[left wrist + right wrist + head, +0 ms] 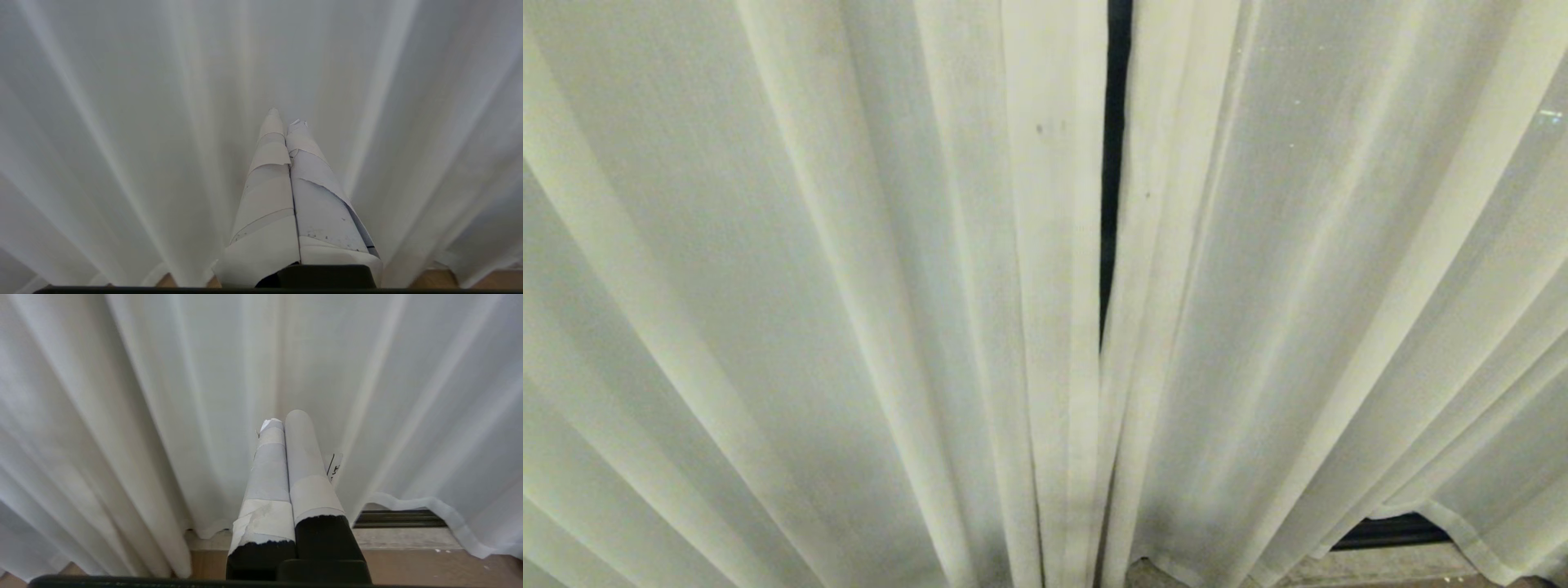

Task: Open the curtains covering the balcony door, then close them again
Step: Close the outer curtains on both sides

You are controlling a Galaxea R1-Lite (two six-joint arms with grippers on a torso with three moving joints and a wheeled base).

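Filling the head view from edge to edge: the curtains, cream folds drawn together save for a thin dark slit at 12 o'clock, with a strip of dark frame under the lifted hem at 5 o'clock. Seen only from the wrists: left gripper and right gripper, taped fingers pressed together, empty, pointing at the drapes without visible contact. Shown most clearly by the right wrist: a track and wooden floor beneath the hem.
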